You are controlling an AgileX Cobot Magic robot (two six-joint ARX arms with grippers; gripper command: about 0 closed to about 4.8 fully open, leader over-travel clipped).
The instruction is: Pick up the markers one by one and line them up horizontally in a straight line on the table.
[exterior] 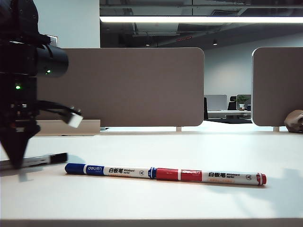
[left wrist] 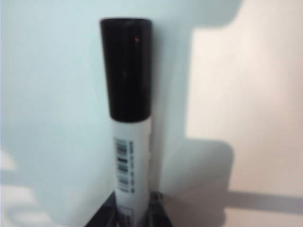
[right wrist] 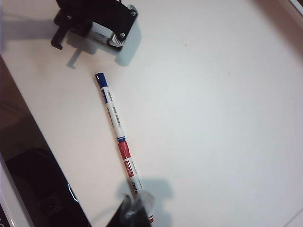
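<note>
While the blue marker (exterior: 108,170) and red marker (exterior: 210,176) lie end to end mid-frame, I see my left gripper (exterior: 18,158) clamping the black marker (exterior: 40,160) lower left, unplaced; right gripper (right wrist: 135,213) closed, empty.

The left gripper (exterior: 18,163) hides the middle of the slim black-capped white marker (left wrist: 127,109), whose barrel end the left wrist view's edge cuts off, while the shut right gripper (right wrist: 135,213) covers the far end of the red-capped white marker (right wrist: 130,168).
</note>
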